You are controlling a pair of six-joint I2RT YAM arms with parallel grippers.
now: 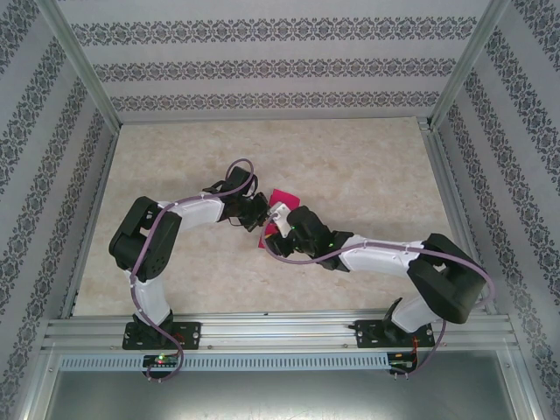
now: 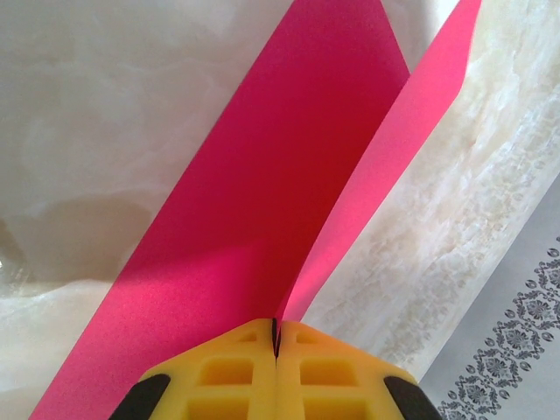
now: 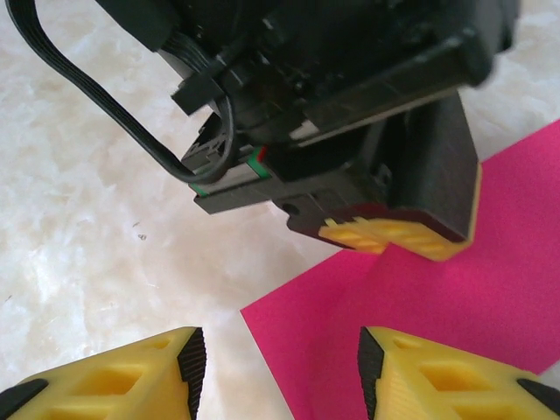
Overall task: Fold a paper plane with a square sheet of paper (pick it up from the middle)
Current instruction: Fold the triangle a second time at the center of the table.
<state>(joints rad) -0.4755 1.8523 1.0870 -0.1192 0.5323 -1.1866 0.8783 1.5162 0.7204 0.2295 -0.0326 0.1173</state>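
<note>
We see both arms bent in toward each other over the middle of the pale marbled surface (image 1: 367,166). The left arm (image 1: 149,241) reaches up and to the right and the right arm (image 1: 385,255) reaches to the left. The left pincer (image 1: 256,216) and right pincer (image 1: 277,219) meet close together at the magenta square sheet of paper (image 1: 284,198). Pink shows just beyond the pincers and as a small patch on their near side; they hide the rest. Both bases sit on a metal rail (image 1: 280,331) at the near edge, and patterned walls (image 1: 262,70) enclose the surface.
</note>
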